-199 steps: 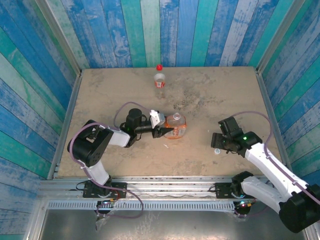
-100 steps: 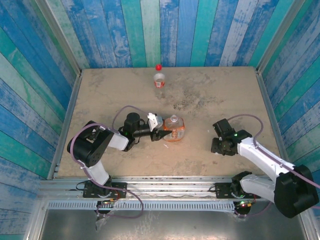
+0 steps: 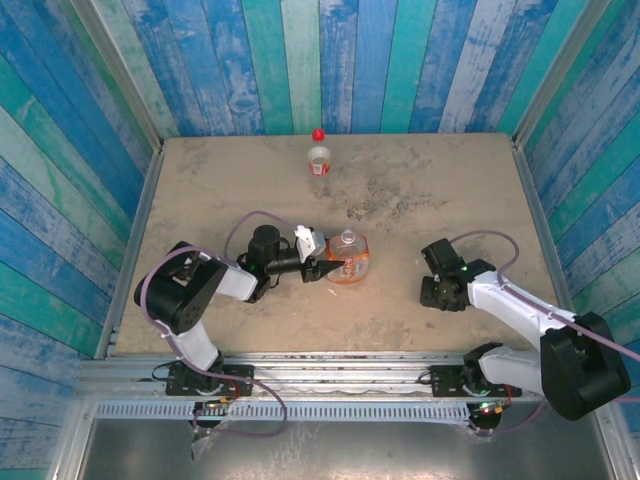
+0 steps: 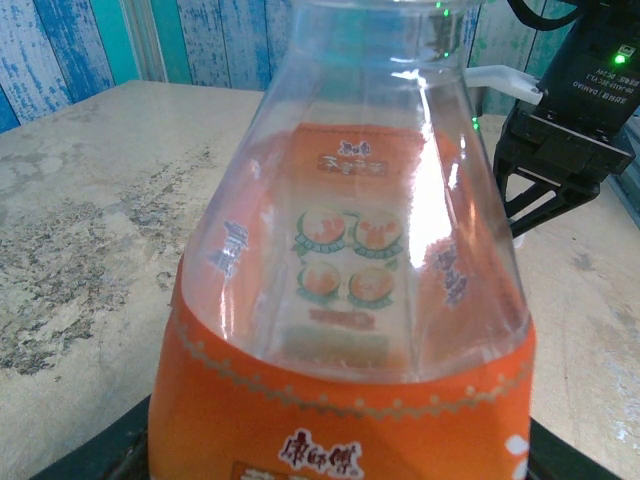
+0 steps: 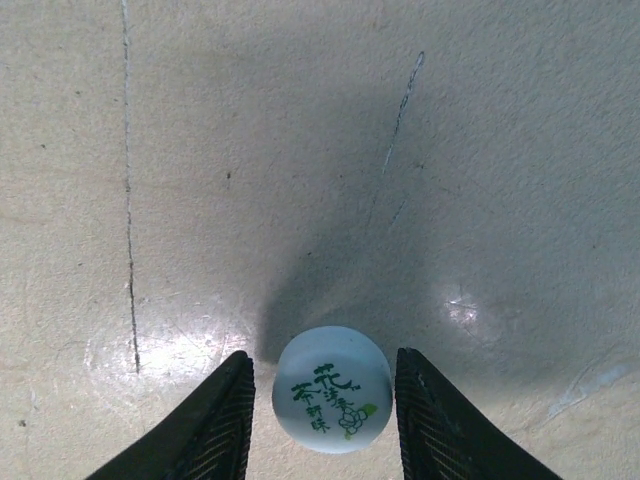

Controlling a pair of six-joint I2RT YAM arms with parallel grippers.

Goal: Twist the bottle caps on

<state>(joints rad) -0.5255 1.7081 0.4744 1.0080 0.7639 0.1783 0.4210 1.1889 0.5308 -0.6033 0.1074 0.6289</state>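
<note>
1. The white cap (image 5: 332,390), printed in green, lies flat on the table (image 5: 300,150), on its near right part, between the fingers of the right gripper (image 5: 323,362).
2. Those jaws stand narrow and straddle the cap. One finger (image 5: 425,420) is at its rim, while a sliver of table shows between the cap and the other finger, so there is no firm clamp.
3. The wide bottle (image 3: 352,258) stands near the table's middle, well apart to the left of the white cap. Its upper part is clear, its label and lower part orange.
4. The left gripper (image 3: 325,263) reaches in from the left, its jaws closed on the bottle's orange lower part.
5. The slim bottle (image 3: 319,160), with a red label band, stands near the far edge, and the red cap (image 3: 318,134) shows at its top.
6. Blue and green plank walls (image 3: 300,60) enclose the table.
</note>
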